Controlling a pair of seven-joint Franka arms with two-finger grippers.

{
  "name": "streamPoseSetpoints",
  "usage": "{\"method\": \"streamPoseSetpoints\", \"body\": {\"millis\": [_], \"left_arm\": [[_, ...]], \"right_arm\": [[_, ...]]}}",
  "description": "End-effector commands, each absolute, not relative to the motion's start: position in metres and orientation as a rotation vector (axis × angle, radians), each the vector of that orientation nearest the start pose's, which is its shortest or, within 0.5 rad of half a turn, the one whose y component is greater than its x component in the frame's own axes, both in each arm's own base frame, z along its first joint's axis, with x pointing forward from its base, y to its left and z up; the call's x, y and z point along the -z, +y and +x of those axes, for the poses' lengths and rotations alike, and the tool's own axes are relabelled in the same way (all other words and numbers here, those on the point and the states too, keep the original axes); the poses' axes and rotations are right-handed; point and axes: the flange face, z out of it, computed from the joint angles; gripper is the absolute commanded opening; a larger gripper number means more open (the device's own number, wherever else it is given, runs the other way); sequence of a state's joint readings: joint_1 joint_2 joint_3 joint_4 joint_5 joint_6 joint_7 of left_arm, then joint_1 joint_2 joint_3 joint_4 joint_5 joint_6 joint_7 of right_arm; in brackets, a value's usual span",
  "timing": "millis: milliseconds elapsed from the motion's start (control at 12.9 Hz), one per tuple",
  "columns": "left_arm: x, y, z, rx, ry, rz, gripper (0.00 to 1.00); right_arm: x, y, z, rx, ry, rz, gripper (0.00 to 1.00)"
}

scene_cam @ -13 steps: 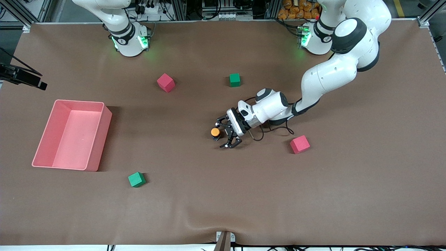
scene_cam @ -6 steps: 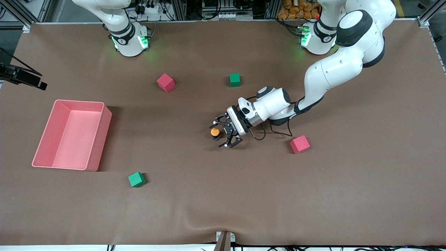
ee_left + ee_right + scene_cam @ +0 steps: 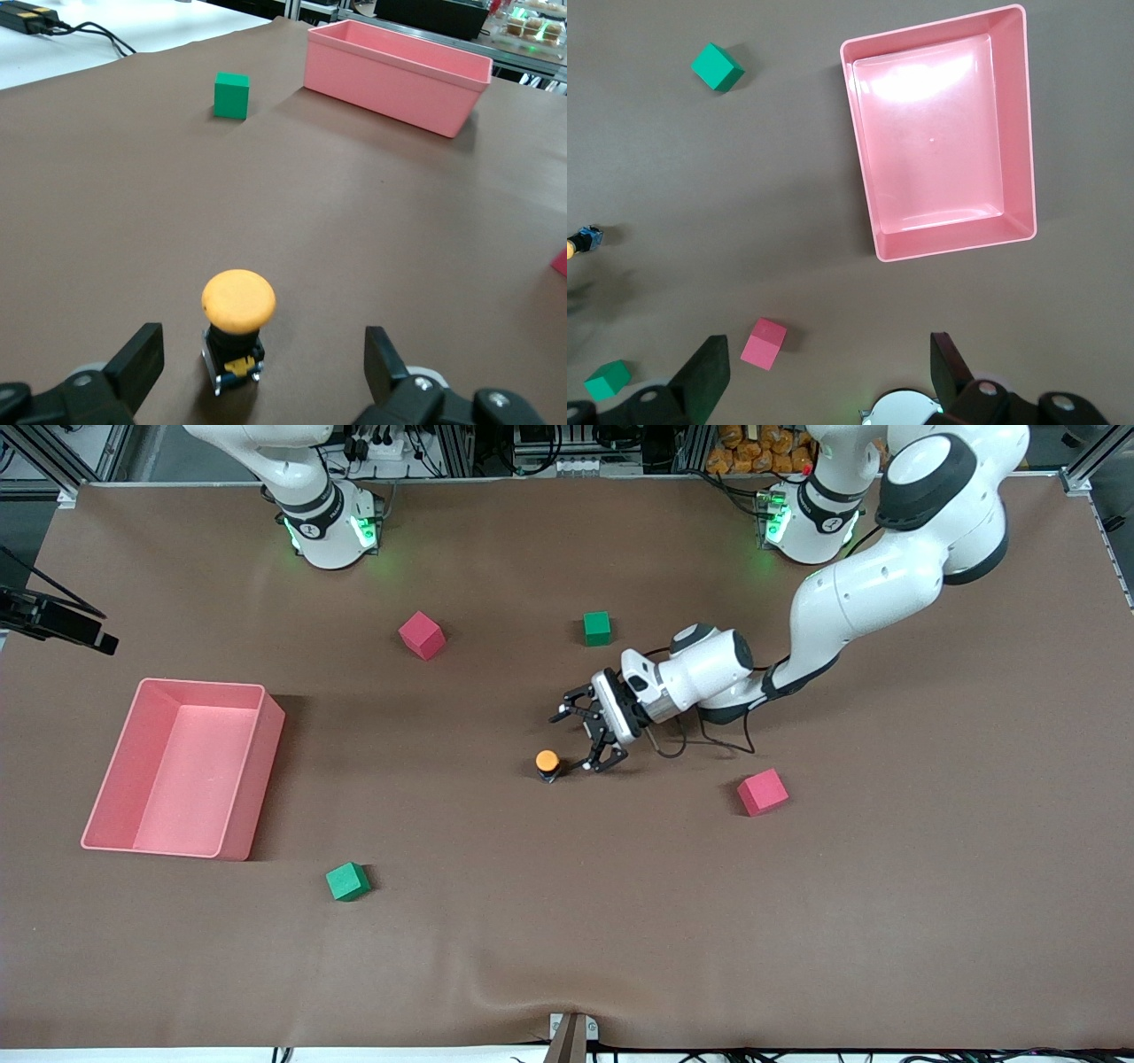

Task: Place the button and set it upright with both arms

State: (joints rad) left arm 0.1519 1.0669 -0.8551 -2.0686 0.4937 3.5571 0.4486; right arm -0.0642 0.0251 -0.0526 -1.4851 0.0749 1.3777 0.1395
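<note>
The button stands upright on the brown table, orange cap on top, free of both grippers. In the left wrist view the button sits just ahead of the fingers, with its black-and-blue body on the mat. My left gripper is open and empty, low over the table beside the button, toward the left arm's end; its fingers stand wide apart. My right gripper is open and empty, high over the table by its own base; it is at the left edge of the front view. The button shows at the edge of the right wrist view.
A pink bin stands toward the right arm's end, also in the right wrist view. Two red cubes and two green cubes lie scattered. A black cable loops by the left wrist.
My left gripper, open around the button a second ago, has drawn back toward its own base. The button stays standing where it was. The right arm has not moved.
</note>
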Motion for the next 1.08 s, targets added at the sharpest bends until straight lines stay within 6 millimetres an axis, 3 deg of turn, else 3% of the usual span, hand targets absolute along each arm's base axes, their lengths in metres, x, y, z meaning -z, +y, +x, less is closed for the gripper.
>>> {"method": "streamPoseSetpoints", "body": {"millis": [0, 77, 309, 464, 696, 927, 1005], "left_arm": [[-0.226, -0.382, 0.458, -1.002, -1.254, 1.966, 1.0], [-0.238, -0.379, 0.466, -0.984, -1.297, 2.001, 1.0], [-0.305, -0.369, 0.483, -0.933, -1.49, 2.16, 1.0], [-0.339, -0.354, 0.5, -0.838, -1.526, 2.251, 1.0], [-0.383, -0.31, 0.525, -0.7, -1.497, 2.365, 1.0], [-0.435, -0.26, 0.566, -0.482, -1.481, 2.545, 1.0], [-0.442, -0.252, 0.572, -0.407, -1.474, 2.58, 1.0]], "right_arm": [[-0.652, -0.057, 0.537, -0.157, 0.374, -3.026, 1.0], [-0.652, -0.059, 0.537, -0.155, 0.378, -3.025, 1.0], [-0.651, -0.054, 0.538, -0.16, 0.364, -3.025, 1.0], [-0.65, -0.054, 0.539, -0.162, 0.368, -3.024, 1.0], [-0.649, -0.056, 0.539, -0.164, 0.373, -3.022, 1.0], [-0.649, -0.058, 0.538, -0.168, 0.375, -3.023, 1.0], [-0.649, -0.059, 0.538, -0.171, 0.382, -3.022, 1.0]]}}
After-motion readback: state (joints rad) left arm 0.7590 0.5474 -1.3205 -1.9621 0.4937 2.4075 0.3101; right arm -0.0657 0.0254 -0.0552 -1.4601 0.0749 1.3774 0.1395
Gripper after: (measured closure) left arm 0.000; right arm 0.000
